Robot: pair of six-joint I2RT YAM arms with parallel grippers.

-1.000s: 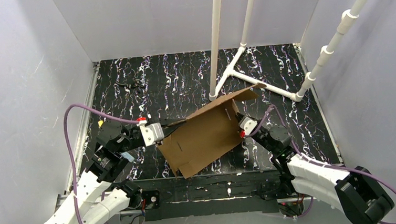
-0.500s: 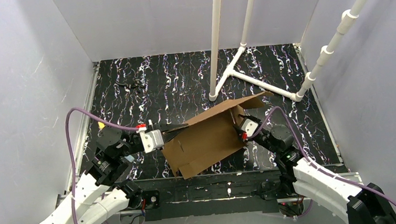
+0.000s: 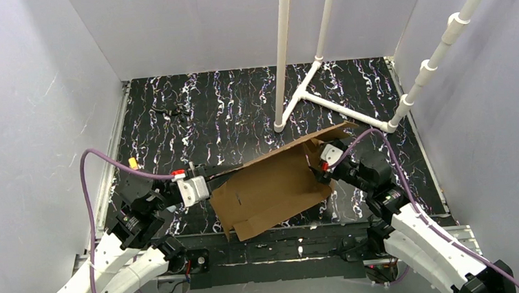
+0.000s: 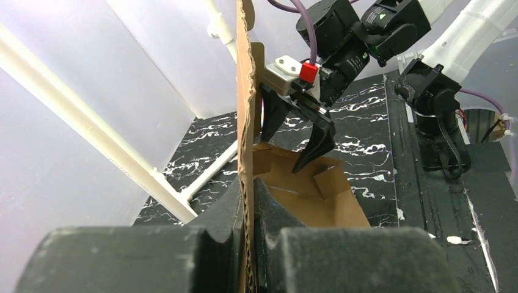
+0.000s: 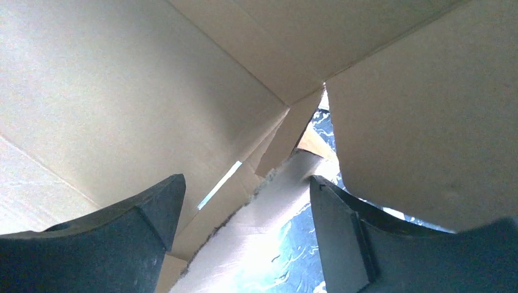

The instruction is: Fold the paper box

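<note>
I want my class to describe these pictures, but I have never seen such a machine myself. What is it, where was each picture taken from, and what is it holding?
These are two robot arms bolted at the near edge of a table with a black marbled top. The wide picture looks down from above and behind them. The other two come from a small camera on each wrist, so each shows its own fingers. Between the arms is the paper box, a brown cardboard sheet with flaps, partly folded and tilted up. The left end effector is shut on one cardboard edge, as the left wrist view shows. The right end effector is open, its fingers apart beside the cardboard. A white pipe frame stands at the back.
</note>
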